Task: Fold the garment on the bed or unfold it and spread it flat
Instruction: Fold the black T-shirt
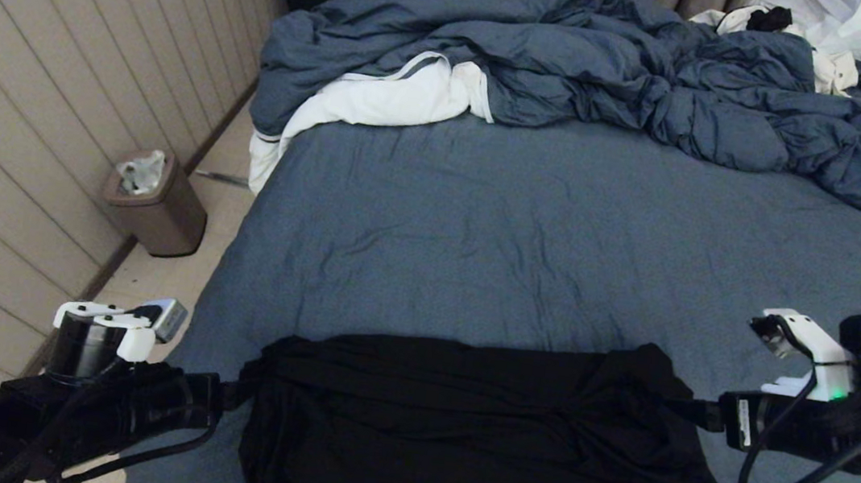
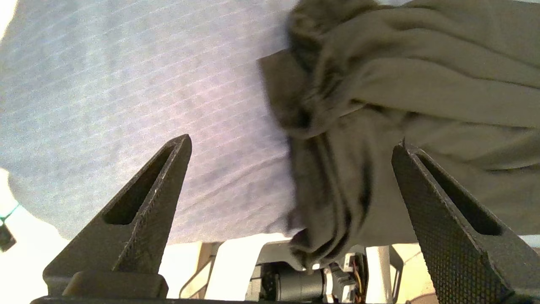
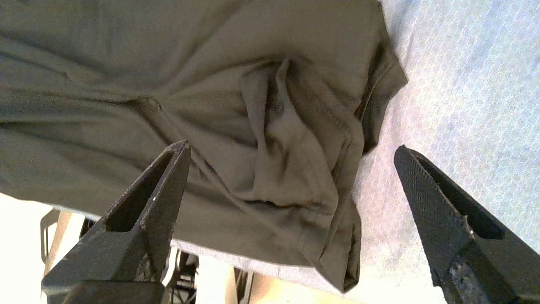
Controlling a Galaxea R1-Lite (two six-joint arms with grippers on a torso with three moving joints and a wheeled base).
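Head view: garment (image 1: 481, 434) lies folded into a wide band at bottom centre, on the bed (image 1: 560, 240). Left hand (image 1: 231, 393) and right hand (image 1: 691, 411) flank its ends, both released, grasping nothing. Judged: one fold done; further folds and smoothing left.

Both my arms low and reaching inward, jaws spread wide.

My left arm (image 1: 95, 406) comes in from the lower left of the head view, wrist roughly level, with the left gripper (image 1: 239, 394) pointing toward the middle; in its wrist view the two dark fingers (image 2: 143, 211) stand far apart with nothing pinched between them. My right arm (image 1: 838, 434) reaches in from the right edge, sitting a little higher, and the right gripper (image 1: 690, 413) points back toward the left one, its fingers (image 3: 143, 215) also splayed wide and gripping nothing.
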